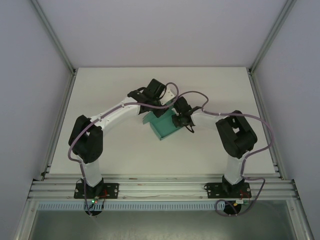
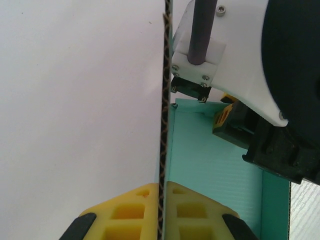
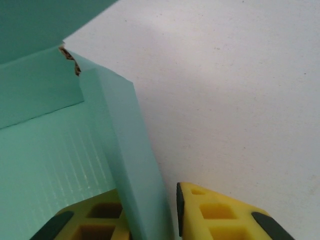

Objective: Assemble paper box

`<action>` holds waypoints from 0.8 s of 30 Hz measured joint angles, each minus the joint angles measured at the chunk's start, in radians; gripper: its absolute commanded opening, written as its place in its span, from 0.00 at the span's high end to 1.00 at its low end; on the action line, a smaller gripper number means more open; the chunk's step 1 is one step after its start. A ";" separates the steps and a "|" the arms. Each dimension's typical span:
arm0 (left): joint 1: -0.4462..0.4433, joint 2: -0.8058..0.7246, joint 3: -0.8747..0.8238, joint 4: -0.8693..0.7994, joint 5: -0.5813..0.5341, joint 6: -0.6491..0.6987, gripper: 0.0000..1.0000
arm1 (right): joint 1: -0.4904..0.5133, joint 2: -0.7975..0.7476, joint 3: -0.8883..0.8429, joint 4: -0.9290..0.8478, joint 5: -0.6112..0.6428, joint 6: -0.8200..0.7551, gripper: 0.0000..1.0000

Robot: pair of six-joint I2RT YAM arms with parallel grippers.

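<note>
- Left gripper (image 2: 162, 190): fingers closed on the box's raised lid, which runs edge-on between them.
- Right gripper (image 3: 150, 200): fingers straddle a box wall, box floor to their left; I cannot tell whether they pinch it.

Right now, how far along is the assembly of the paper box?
Done: the paper box has its base flat on the table and its walls raised. In hand: the left gripper pinches the raised lid, and the right gripper is still part open around a wall. Left: the top is open, with no lid folded over.
</note>
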 measured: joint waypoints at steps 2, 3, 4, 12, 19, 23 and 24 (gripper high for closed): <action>0.000 0.000 0.000 -0.001 0.000 0.010 1.00 | 0.000 -0.003 -0.002 -0.005 -0.008 -0.005 0.94; 0.000 0.000 0.000 -0.001 0.001 0.019 1.00 | 0.002 -0.006 -0.006 -0.009 -0.011 -0.010 0.99; 0.000 0.000 0.002 -0.002 0.001 0.025 1.00 | 0.005 -0.010 -0.007 -0.015 -0.010 -0.014 1.00; 0.002 0.001 0.008 -0.004 0.000 0.029 0.87 | 0.042 0.000 0.023 -0.067 0.096 0.021 1.00; 0.021 -0.037 0.000 0.009 -0.050 -0.052 0.00 | 0.030 -0.003 0.023 -0.113 0.148 0.100 1.00; 0.043 -0.192 -0.117 0.063 -0.087 -0.110 0.00 | 0.010 -0.017 0.014 -0.117 0.105 0.119 1.00; 0.056 -0.254 -0.171 0.085 -0.086 -0.122 0.00 | 0.003 -0.027 0.007 -0.116 0.082 0.122 1.00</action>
